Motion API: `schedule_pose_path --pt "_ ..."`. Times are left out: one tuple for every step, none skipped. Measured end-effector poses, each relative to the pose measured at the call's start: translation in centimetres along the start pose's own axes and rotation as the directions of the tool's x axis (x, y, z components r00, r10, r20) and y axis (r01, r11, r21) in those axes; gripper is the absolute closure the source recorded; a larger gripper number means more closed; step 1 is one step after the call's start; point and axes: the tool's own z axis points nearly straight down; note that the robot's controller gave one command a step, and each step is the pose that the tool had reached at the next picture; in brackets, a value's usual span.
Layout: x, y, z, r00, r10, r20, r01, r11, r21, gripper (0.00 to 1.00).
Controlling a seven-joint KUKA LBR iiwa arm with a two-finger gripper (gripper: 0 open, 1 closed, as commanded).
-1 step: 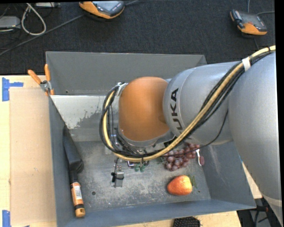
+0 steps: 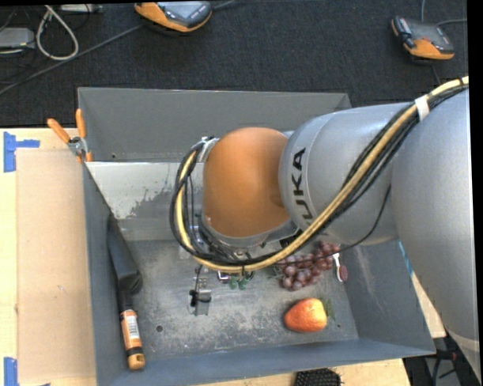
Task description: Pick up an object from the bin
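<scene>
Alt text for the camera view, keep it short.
Robot arm reaches from the right into a grey metal bin, its gripper low over bare floor near the middle. Purple grapes and a red-orange fruit lie to its right in the view; an orange-and-black tool lies along the left wall.

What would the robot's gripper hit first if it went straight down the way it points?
Most likely the bare grey bin floor: the gripper points down at an open patch, with the purple grapes and the red-orange fruit off to its side. Its height is unclear.
</scene>
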Motion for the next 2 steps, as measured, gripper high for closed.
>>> schedule_pose_path --pt "1.3 -5.0 1.9 0.999 -0.054 -0.003 0.054 0.999 0.0 0.0" --pt "2.3 -11.0 2.4 0.987 -0.158 -0.002 0.158 0.987 -0.002 0.0"
